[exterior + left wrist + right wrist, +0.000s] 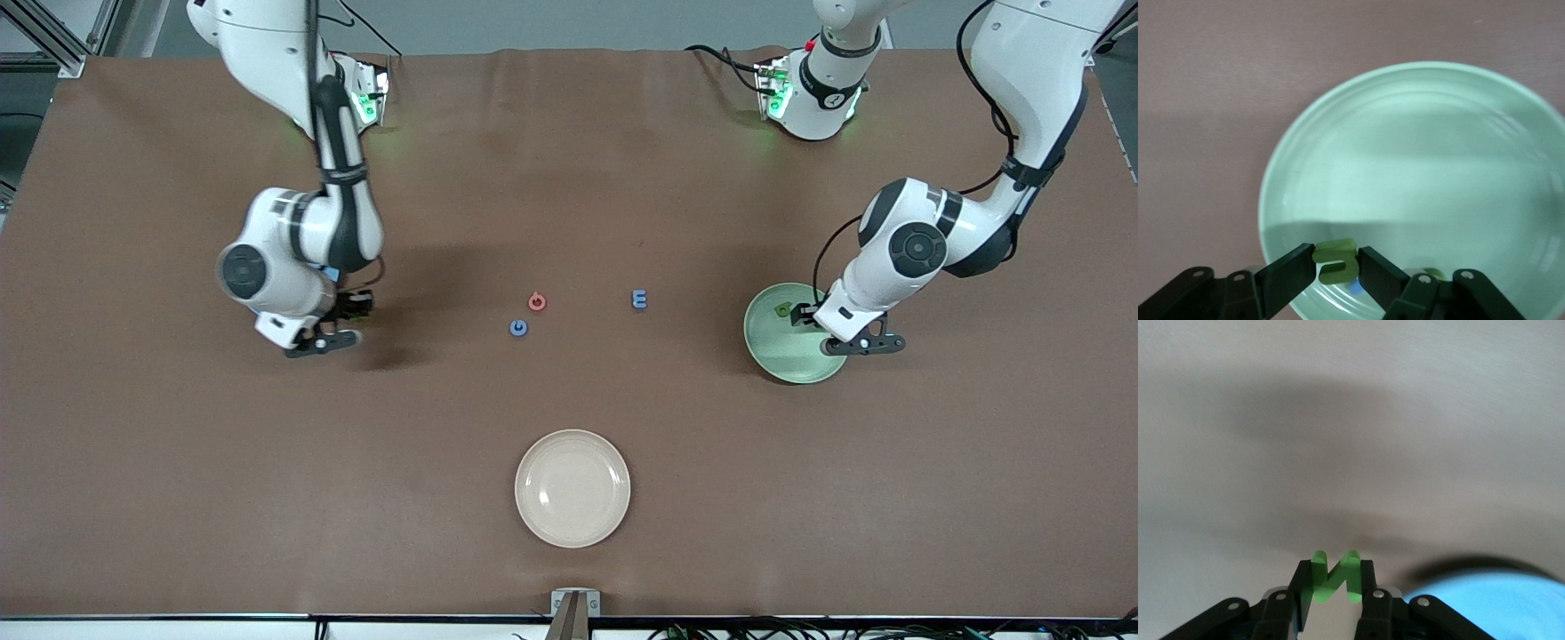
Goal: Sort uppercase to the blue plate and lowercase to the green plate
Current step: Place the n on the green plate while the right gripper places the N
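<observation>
Nearest the front camera sat the cream plate (573, 488), which I had no use for. Farther up the tabletop (569, 178), near its middle, three letters lay untouched: the blue G (518, 328), the pink-red G (537, 301) just beside it, and the blue E-like m (639, 300) toward my left arm's end. My left gripper (1335, 265) hung over the green plate (1418, 133), its fingers (1286, 277) clamped on a small green lowercase letter (1337, 260); to do this well I judged I should lower it close over the plate's floor, well inside the rim, before letting go, so the light foam would not bounce out. My right gripper (1333, 583) was pinched on the green N (1335, 577), over bare tabletop with the blue plate (1485, 603) just beside it; I reckoned it needed to travel over that plate before releasing.
</observation>
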`<state>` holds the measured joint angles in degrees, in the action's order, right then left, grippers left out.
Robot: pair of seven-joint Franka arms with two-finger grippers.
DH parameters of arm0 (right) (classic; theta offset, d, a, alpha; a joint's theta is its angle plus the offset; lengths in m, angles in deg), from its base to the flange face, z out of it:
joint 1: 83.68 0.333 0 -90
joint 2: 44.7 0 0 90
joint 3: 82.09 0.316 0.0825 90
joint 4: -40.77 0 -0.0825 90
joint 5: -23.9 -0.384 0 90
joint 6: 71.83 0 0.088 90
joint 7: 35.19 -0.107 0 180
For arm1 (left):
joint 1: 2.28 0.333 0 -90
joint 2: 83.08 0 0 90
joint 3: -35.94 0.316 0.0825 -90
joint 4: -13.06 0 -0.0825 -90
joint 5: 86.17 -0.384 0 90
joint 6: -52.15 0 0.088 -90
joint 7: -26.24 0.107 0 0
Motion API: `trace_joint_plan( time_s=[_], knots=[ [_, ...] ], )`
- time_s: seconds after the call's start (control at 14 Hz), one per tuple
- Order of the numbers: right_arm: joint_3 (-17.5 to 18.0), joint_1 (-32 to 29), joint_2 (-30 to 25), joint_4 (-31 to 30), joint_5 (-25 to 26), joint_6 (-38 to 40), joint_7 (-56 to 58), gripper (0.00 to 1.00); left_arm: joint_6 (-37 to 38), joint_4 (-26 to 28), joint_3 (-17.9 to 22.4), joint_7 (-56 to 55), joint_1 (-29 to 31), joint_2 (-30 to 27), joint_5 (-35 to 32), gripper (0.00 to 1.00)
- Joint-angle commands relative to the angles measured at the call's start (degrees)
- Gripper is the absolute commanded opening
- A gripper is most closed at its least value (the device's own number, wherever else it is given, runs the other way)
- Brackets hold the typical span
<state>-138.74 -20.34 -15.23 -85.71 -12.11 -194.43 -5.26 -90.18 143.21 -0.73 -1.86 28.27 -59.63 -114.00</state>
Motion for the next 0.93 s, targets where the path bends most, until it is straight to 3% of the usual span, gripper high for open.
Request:
trace_joint_plan(
  time_s=[0.0, 0.07, 0.14, 0.21, 0.36, 0.43, 0.5, 0.57, 0.64, 0.86],
  knots=[
    [-9.2, 6.0, -2.3, -1.8, -0.2, 5.9, 4.7, 0.00, -0.8, -0.7, -1.0, 0.1, 1.0, 1.5, -1.8, 0.07],
    [-11.4, 6.5, -2.1, -1.8, -0.1, 8.4, 5.5, 0.00, -0.8, -0.7, -1.0, 0.0, 0.9, 1.5, -1.8, 0.19],
    [-13.2, 6.8, -2.1, -1.9, 0.1, 11.0, 5.7, 0.00, -0.7, -0.8, -1.2, -0.3, 0.8, 1.4, -1.8, 0.39],
    [-14.8, 6.9, -2.0, -1.9, 1.3, 12.5, 5.7, 0.00, -0.7, -1.0, -1.3, -0.7, 0.6, 1.4, -1.8, 0.52],
    [-17.0, 7.0, -2.0, -1.9, 4.3, 14.9, 5.7, 0.01, -0.6, -1.7, -2.1, -0.9, -0.1, 1.2, -1.8, 0.61],
    [-18.0, 7.1, -2.0, -1.8, 5.7, 15.5, 5.7, 0.08, -0.1, -2.1, -3.0, -1.0, -0.2, 1.1, -1.8, 0.67],
    [-18.6, 7.0, -2.0, -1.8, 6.6, 15.6, 5.7, 0.41, 0.2, -2.9, -4.0, -2.1, -0.2, 0.8, -1.7, 0.69],
    [-18.8, 7.0, -1.9, -1.8, 6.8, 15.6, 5.6, 0.84, 1.8, -4.1, -6.0, -4.9, -0.2, 0.8, -1.7, 0.70],
    [-19.2, 7.1, -1.9, -1.7, 6.8, 15.8, 5.2, 1.00, 3.4, -5.5, -8.0, -7.9, -0.4, 0.9, -1.7, 0.70],
    [-21.5, 10.0, -2.1, -0.9, 6.8, 18.0, 0.2, 1.00, 6.7, -9.2, -11.0, -19.4, -5.4, 2.1, -1.4, 0.70]
  ],
)
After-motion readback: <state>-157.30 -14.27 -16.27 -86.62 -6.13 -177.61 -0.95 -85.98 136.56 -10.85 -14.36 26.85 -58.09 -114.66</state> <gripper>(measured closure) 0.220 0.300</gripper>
